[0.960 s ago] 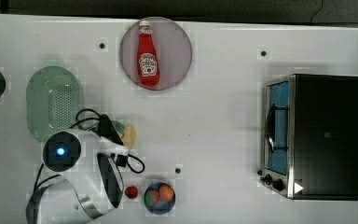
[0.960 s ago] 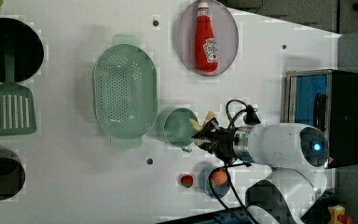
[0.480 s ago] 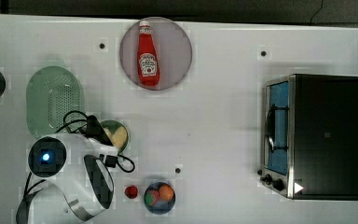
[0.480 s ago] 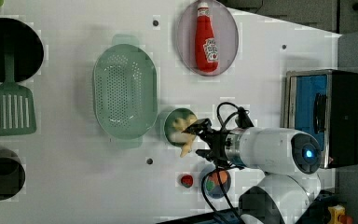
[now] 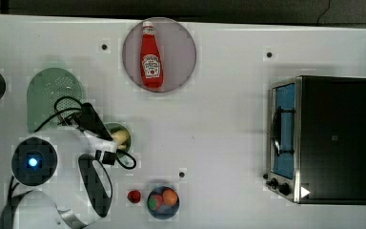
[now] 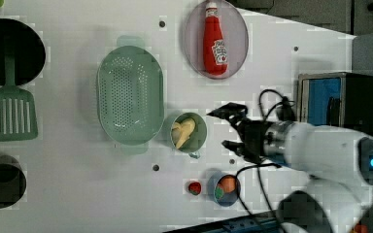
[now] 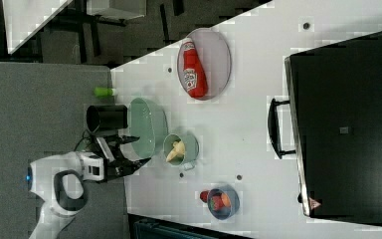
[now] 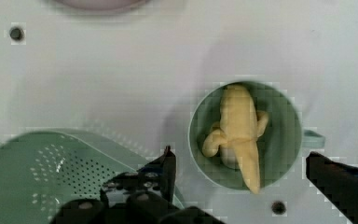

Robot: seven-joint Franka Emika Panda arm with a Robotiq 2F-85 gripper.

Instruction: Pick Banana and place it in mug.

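While my claw [image 6: 229,127] hangs wide open and empty, the banana [image 6: 183,132] lies inside the mug [image 6: 198,125]; colander [image 6: 130,92] close by at the left view's 9 o'clock, fruit bowl [image 6: 223,189] near 5 o'clock, nothing obstructing

I'm seeing the top, left and right views looking down on the table [image 5: 228,119] from afar, all sharing the mug [image 6: 199,127]; the wrist view is hovering close above it.

A pale yellow banana [image 8: 238,131] lies in a teal-green mug [image 8: 286,140] beside a perforated green colander [image 6: 130,94] on the white tabletop [image 5: 219,124].
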